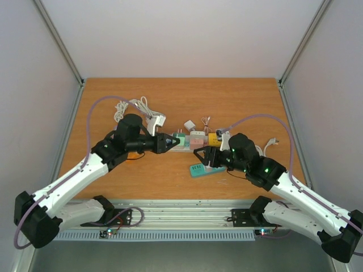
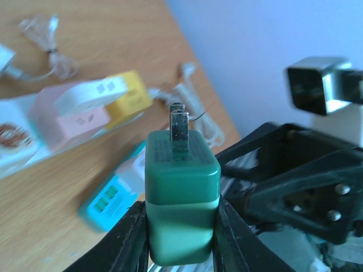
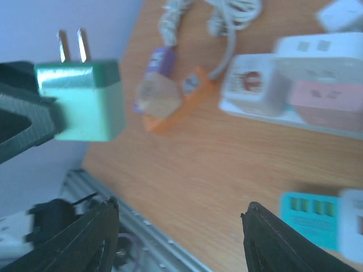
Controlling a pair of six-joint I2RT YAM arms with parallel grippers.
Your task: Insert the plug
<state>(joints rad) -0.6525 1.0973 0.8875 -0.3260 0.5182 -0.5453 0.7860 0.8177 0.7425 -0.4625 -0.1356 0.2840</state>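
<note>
My left gripper (image 2: 181,241) is shut on a green plug (image 2: 181,192), gripping its lower body, with the two metal prongs pointing away from the wrist. In the top view this gripper (image 1: 168,142) holds the plug (image 1: 178,141) at the left end of the white power strip (image 1: 191,146). The plug (image 3: 85,99) also hangs in the air at the left of the right wrist view. My right gripper (image 3: 181,229) is open and empty above bare table, near a teal power strip (image 3: 315,218). In the top view it (image 1: 202,156) sits just above that teal strip (image 1: 203,169).
Pink (image 2: 68,116) and yellow (image 2: 131,97) adapters sit on the white strip. An orange and purple connector (image 3: 173,105) lies left of it. A white charger with coiled cable (image 1: 154,120) and a small white adapter (image 1: 189,125) lie behind. A metal rail (image 1: 181,218) runs along the near edge.
</note>
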